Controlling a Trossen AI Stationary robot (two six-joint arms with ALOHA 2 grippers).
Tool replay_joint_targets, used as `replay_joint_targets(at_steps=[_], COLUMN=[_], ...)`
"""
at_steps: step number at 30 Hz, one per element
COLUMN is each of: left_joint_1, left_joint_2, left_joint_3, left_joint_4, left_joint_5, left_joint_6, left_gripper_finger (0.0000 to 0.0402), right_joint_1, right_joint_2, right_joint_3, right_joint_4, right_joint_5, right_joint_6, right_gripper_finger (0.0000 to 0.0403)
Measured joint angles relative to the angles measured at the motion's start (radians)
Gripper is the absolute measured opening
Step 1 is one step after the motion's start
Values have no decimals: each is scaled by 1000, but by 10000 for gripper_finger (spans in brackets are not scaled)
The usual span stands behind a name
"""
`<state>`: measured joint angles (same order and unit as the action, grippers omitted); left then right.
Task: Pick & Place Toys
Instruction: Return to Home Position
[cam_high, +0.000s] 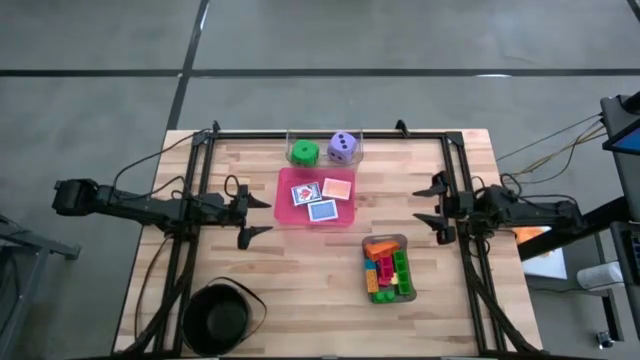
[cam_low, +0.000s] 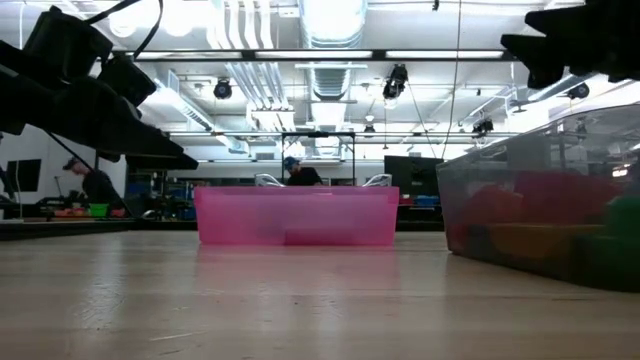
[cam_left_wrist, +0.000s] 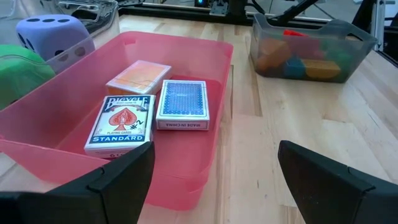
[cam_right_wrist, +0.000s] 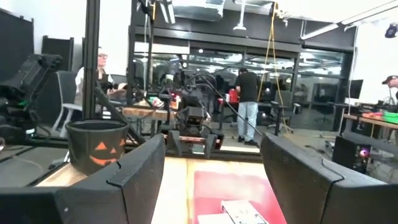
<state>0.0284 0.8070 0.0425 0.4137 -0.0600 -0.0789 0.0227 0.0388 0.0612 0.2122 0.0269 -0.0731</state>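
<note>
In the low view the wall of the pink tray (cam_low: 296, 215) hides the cards (cam_left_wrist: 181, 104), and the bricks (cam_low: 540, 222) in the grey bin (cam_low: 468, 175) blur into colour smears. The left wrist view's edge crops the green die (cam_left_wrist: 20, 71).

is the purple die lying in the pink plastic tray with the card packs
No, the purple die sits beside the green die in the clear tray; the pink plastic tray holds only three card packs.

1. We see a grey concrete floor (cam_high: 90, 110), crossed by dark seams (cam_high: 300, 72), around the pale wooden plank table (cam_high: 300, 300).
2. Overhead, we find bright strip lights (cam_low: 330, 15) and white ceiling ducts (cam_low: 240, 60).
3. Farther back, we notice a standing person in dark clothes (cam_right_wrist: 249, 99) beside glass partitions (cam_right_wrist: 298, 81).
</note>
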Motion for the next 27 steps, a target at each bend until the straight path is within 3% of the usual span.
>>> replay_joint_targets(at_steps=[16, 27], left_joint_1=[0, -1], left_joint_2=[0, 0], left_joint_3=[0, 0], left_joint_4=[1, 16], left_joint_5=[0, 0], left_joint_6=[0, -12], left_gripper_finger=[342, 342], right_joint_1=[-1, -2], right_joint_2=[-37, 7], right_joint_3=[-54, -53], right_joint_4=[-196, -199], right_joint_5=[40, 59], right_joint_6=[21, 21], right_gripper_finger=[260, 260])
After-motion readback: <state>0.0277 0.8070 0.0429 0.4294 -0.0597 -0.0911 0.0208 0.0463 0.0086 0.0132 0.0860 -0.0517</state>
